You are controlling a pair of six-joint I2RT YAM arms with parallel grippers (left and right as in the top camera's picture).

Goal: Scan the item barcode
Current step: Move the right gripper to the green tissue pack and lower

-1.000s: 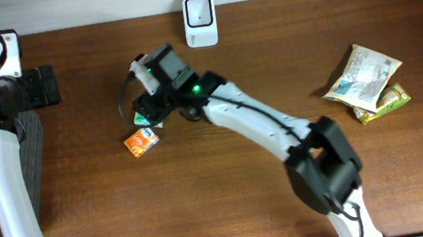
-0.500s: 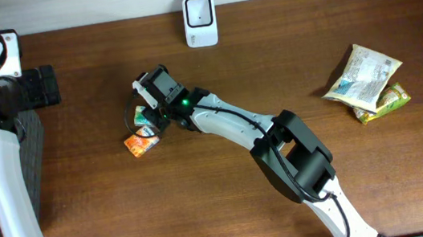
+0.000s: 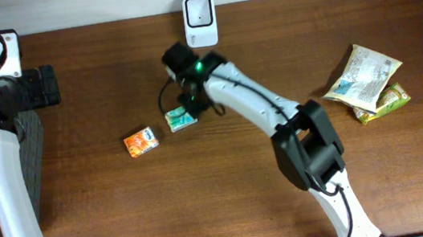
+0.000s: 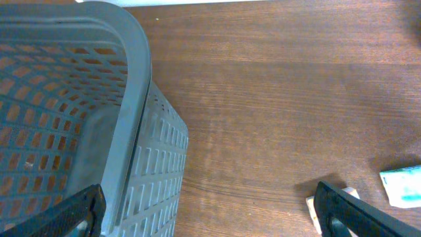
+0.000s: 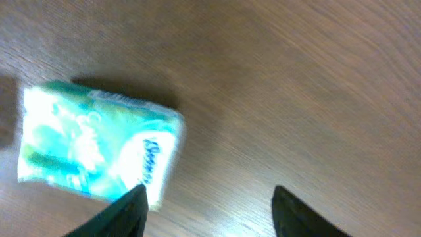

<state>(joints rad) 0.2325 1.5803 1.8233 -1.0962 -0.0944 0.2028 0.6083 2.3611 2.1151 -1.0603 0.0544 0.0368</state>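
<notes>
The green tissue pack (image 3: pixel 181 119) lies flat on the table (image 3: pixel 126 210), a little in from the rear edge, in front of the white scanner (image 3: pixel 198 10) that stands at that edge. An orange pack (image 3: pixel 141 141) sits just beside it, towards the left edge.

The right gripper (image 5: pixel 209 201) hangs close above it, released and holding nothing. In the wrist view only bare wood shows between its fingers. The pack is off to one side of that gap, with one corner right by the nearer finger.

The pack's long axis runs roughly along the line between the two fingers. I'd say the pincer has to slide sideways over the pack, and probably turn, to close across the narrow width.

The right arm is far nearer. The left gripper (image 4: pixel 209 197) hangs spread wide and empty by the grey basket (image 4: pixel 131 79) at the left edge, well apart from the pack.
</notes>
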